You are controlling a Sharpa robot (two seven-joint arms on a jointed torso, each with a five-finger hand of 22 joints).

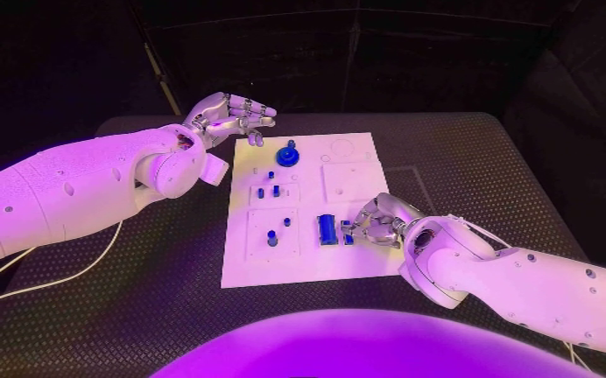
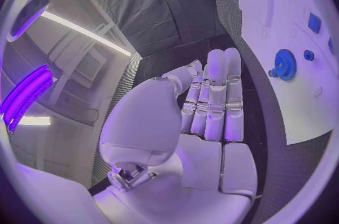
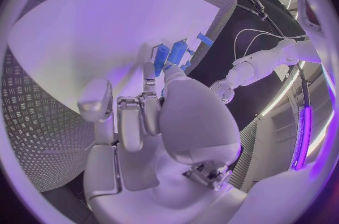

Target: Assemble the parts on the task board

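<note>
The white task board (image 1: 303, 260) lies mid-table. A blue gear (image 1: 288, 156) (image 2: 285, 64) stands near its far edge, and small blue pegs (image 1: 268, 191) stand left of a longer blue block (image 1: 327, 228) (image 3: 177, 53). My left hand (image 1: 231, 117) (image 2: 212, 105) hovers off the board's far left corner with its fingers stretched out and nothing in it. My right hand (image 1: 376, 220) (image 3: 152, 111) hovers at the board's right edge. Its thumb and one finger reach a small blue part (image 1: 348, 229) (image 3: 161, 58) beside the block. Whether they grip it is hidden.
Black ribbed table (image 1: 480, 159) surrounds the board, with room on the right and at the back. A white cable (image 1: 76, 273) trails over the table's left side under my left arm. The board (image 2: 282, 14) has several shallow recesses.
</note>
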